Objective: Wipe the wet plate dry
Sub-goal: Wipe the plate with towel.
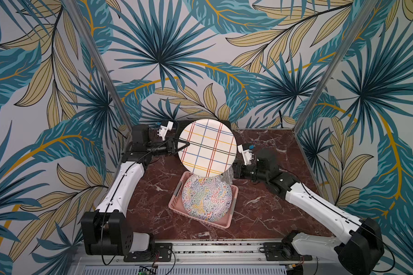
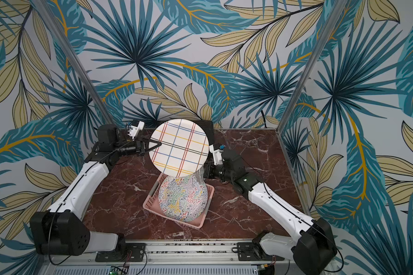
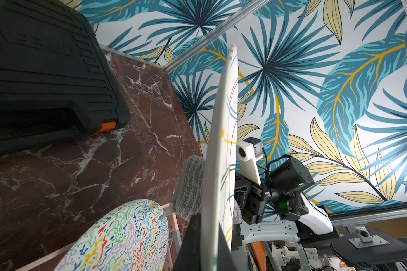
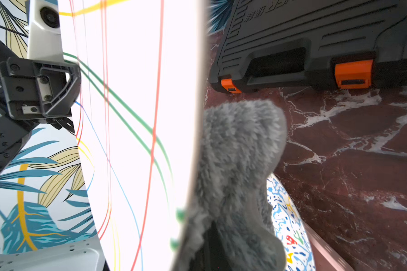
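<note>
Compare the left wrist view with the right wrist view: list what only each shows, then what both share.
Only left wrist: the right arm's camera, and the striped plate seen edge-on. Only right wrist: the left arm's camera. Both: the grey cloth against the plate, the squiggle plate, the black case and the marble table.

Both top views: marble table (image 1: 260,214) is seen whole from high at the front edge, angled down toward the back wall; framing nearly identical. Wrist cameras: striped plate (image 3: 217,140) is viewed nearly edge-on at close range from opposite sides; black case (image 4: 315,35) is caught in both.
</note>
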Robot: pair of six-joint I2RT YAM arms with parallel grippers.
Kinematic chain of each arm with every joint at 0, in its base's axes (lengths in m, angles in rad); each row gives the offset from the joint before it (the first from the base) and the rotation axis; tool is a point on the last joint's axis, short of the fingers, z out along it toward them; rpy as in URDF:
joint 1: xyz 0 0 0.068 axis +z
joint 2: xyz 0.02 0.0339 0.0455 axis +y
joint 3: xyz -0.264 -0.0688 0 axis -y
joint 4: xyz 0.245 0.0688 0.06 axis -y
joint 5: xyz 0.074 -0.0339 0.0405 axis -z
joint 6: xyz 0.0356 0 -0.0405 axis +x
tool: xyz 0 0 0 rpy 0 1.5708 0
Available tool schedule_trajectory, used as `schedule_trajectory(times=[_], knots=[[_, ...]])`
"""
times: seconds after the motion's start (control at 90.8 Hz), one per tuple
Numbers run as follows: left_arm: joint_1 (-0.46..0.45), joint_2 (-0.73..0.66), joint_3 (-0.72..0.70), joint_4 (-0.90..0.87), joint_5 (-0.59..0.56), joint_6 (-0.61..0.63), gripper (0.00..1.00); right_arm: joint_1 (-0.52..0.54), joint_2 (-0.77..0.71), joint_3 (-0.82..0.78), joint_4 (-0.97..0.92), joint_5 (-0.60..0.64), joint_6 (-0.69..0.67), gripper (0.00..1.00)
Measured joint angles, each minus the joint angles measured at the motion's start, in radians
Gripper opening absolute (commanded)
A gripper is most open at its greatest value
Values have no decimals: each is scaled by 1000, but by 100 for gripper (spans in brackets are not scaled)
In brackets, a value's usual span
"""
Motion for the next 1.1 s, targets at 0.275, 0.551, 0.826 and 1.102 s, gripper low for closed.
schedule_trajectory(times=[0.275,0.551,0.826,1.102], knots=[[1,19,-12,32,-6,-48,0,125,0,-48,77,219,-45,0],[3,33,-35,82,-18,-113,0,338,89,-53,216,495,-161,0],[3,33,-40,96,-44,-119,0,439,212,-41,377,752,-283,0],[9,33,-46,127,-76,-122,0,455,336,26,450,842,-339,0]])
